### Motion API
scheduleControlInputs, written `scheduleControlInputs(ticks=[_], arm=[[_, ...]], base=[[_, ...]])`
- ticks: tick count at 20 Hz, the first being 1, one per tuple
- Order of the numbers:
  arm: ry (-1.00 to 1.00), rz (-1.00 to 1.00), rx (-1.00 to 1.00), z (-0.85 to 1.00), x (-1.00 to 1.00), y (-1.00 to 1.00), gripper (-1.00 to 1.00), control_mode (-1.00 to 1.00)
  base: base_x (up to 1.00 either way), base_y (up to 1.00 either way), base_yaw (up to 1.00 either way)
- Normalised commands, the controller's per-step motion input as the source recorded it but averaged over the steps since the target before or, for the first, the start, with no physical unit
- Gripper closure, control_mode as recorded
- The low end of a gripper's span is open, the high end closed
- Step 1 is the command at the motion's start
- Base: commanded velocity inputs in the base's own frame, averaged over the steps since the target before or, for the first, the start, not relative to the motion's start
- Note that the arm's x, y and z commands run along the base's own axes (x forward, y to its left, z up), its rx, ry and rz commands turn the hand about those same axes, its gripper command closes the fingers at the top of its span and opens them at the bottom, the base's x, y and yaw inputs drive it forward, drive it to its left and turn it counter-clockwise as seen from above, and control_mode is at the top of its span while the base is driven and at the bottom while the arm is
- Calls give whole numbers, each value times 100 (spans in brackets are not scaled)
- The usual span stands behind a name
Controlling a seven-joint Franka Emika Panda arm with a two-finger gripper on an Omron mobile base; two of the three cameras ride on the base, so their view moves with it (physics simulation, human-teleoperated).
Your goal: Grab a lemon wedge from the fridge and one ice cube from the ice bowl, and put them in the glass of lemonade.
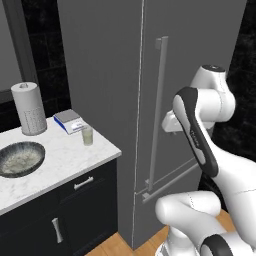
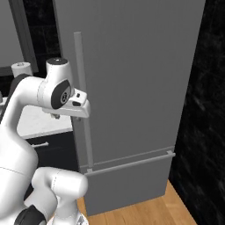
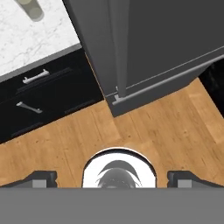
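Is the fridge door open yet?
No, the fridge door is shut flush, its long bar handle untouched and no shelves showing.

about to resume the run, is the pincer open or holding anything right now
pincer: open, holding nothing; it points down at the wood floor beside the closed fridge.

The fridge [image 1: 115, 100] stood shut, so its inside was hidden. The ice bowl [image 1: 20, 157] was cut by the left base view's left edge; its whitish contents were too blurred to tell. The glass of lemonade [image 3: 30, 8] was clipped by the hand view's top edge.
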Motion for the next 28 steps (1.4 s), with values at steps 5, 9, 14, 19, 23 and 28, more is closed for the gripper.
scheduleControlInputs(ticks=[5,9,14,19,23,28], arm=[[0,0,0,0,0,0,-100,100],[0,0,0,0,0,0,-100,100],[-3,0,0,0,-7,0,-100,-100],[-12,0,0,23,-4,-1,-100,-100],[-26,3,0,54,-14,0,-100,-100],[-21,4,-3,64,0,0,-100,-100]], base=[[0,2,0],[-17,0,0],[-4,0,0],[0,0,0],[0,0,0],[0,0,0]])
